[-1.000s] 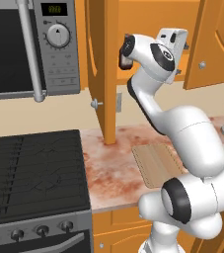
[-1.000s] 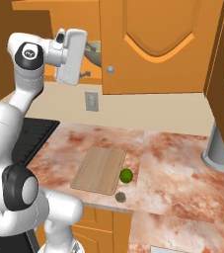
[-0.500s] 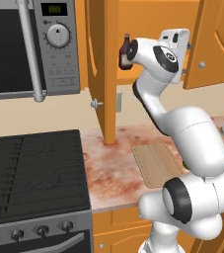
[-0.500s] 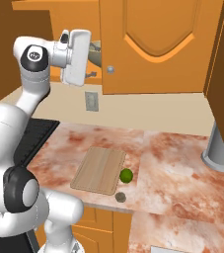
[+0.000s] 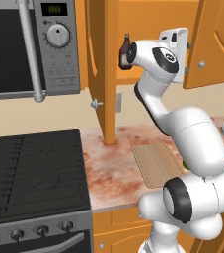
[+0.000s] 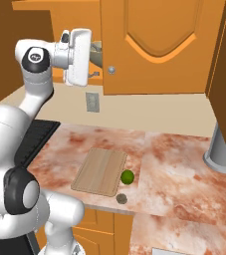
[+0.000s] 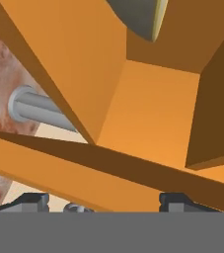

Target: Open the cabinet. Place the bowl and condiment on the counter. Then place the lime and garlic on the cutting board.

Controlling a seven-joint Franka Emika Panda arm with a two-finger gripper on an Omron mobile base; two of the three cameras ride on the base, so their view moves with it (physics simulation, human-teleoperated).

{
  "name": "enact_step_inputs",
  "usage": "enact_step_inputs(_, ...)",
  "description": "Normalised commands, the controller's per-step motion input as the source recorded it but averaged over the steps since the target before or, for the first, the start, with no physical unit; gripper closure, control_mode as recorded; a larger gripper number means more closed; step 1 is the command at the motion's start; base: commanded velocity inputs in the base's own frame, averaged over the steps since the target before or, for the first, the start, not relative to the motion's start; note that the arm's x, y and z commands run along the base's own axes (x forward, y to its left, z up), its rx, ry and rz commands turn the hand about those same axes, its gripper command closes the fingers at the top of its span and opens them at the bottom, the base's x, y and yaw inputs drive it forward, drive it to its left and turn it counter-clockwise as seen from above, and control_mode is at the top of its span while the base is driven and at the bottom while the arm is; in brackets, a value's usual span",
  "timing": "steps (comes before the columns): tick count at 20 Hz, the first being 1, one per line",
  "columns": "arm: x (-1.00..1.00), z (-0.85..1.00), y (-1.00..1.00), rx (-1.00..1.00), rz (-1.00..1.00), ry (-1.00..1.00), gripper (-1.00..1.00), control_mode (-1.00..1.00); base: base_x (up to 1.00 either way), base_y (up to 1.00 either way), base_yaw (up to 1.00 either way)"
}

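Sitting inside cabinet (image 5: 103, 64): condiment (image 5: 125, 51), seemingly bowl (image 7: 139, 19).

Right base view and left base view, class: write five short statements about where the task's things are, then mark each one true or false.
1. The lime lies on the cutting board. False: it lies on the counter, beside the board.
2. The garlic lies off the board. True.
3. The cabinet is shut. False: a door stands open.
4. The condiment stands on the counter. False: it is up in the cabinet.
5. The jaws are open. True.
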Motion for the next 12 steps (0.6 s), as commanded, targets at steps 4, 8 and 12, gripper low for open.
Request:
enact_step_inputs(4, -0.48, 0.09, -0.72, -0.04, 0.00, 0.05, -1.00, -1.00, 0.00, 0.00, 0.00)
enact_step_inputs(8, -0.72, 0.16, -0.96, -0.01, 0.00, 0.01, -1.00, -1.00, 0.00, 0.00, 0.00)
enact_step_inputs(12, -0.82, 0.12, -1.00, 0.00, 0.00, 0.00, -1.00, -1.00, 0.00, 0.00, 0.00)
